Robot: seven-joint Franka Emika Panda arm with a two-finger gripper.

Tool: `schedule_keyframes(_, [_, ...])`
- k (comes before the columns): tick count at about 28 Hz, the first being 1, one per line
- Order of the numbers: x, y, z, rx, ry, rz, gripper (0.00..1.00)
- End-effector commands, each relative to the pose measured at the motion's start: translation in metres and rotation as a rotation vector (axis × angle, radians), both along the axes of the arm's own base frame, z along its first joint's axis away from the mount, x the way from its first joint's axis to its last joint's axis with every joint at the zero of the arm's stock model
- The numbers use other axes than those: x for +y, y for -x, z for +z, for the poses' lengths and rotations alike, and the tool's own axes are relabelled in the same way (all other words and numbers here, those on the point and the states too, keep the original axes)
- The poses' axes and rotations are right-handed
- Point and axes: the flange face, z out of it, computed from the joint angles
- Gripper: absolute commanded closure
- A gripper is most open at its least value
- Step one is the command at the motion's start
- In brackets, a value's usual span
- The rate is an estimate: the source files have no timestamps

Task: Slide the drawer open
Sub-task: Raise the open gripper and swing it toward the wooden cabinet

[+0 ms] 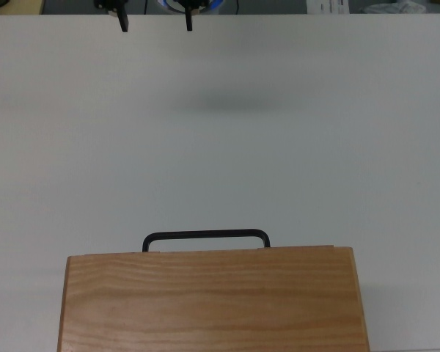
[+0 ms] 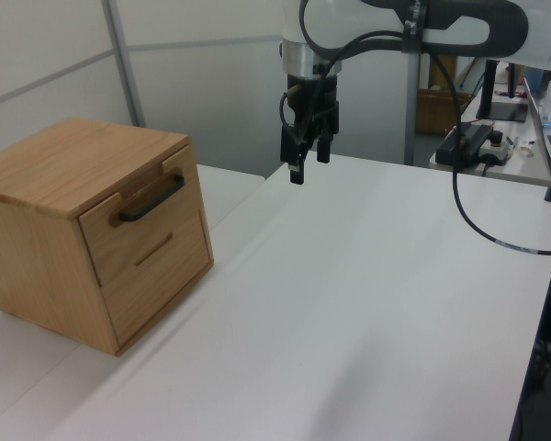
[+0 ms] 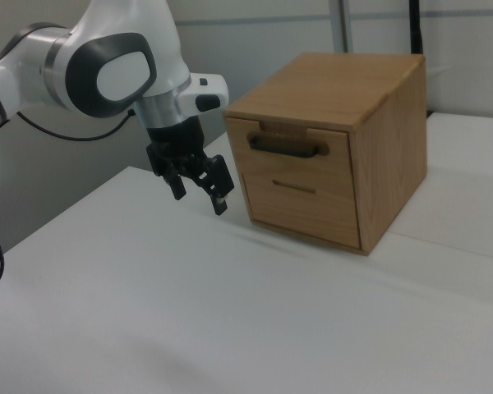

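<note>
— Where does the drawer (image 3: 288, 151) sit relative to the pincer (image 3: 199, 185)?

— In the right view, the drawer lies to the right view's right of the pincer. It is the upper front of the wooden cabinet (image 3: 386, 139), which stands on the white counter (image 3: 230, 312). The drawer looks closed, its front flush with the cabinet face or nearly so.

— And the handle?

— A thin black handle (image 3: 286, 147) runs level across the drawer front. In the top view it shows as a dark bar (image 1: 205, 236) standing out from the cabinet's front edge, with its long axis across the top view's width. The two fingertips (image 1: 123, 22) are at the top view's upper edge, well apart from the bar, with bare counter between.

— Is the pincer holding anything?

— No. Its fingers are parted and empty, and it hangs above the counter without touching it, fingers pointing down.

— So what does the next move turn on?

— I judge it turns on that gap. In the left view the pincer (image 2: 309, 167) faces the drawer front (image 2: 145, 209) across open counter, well above the handle's height. It would need to travel toward the cabinet, come in around the level bar, and then pull straight back out along the line the drawer faces.

— Any risk?

— The cabinet may slide on the counter if the drawer sticks.
</note>
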Motion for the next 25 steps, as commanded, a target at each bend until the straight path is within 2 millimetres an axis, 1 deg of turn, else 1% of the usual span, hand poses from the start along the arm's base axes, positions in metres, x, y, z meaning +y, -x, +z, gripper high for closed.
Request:
schedule_keyframes(1, [-0.006, 0.008, 0.009, -0.001, -0.002, 0.051, 0.00])
schedule_keyframes(6, [-0.004, 0.009, 0.007, 0.013, -0.004, 0.070, 0.00])
schedule_keyframes(13, [0.006, 0.008, 0.005, 0.018, -0.008, 0.081, 0.00])
schedule_keyframes(16, [0.007, 0.008, 0.003, 0.018, -0.019, 0.074, 0.00])
schedule_keyframes(22, [0.014, 0.001, -0.003, 0.020, -0.092, -0.080, 0.00])
schedule_keyframes(23, [0.014, -0.001, -0.008, 0.021, -0.098, -0.126, 0.00])
schedule_keyframes(25, [0.015, -0.004, -0.008, -0.002, -0.113, -0.201, 0.00])
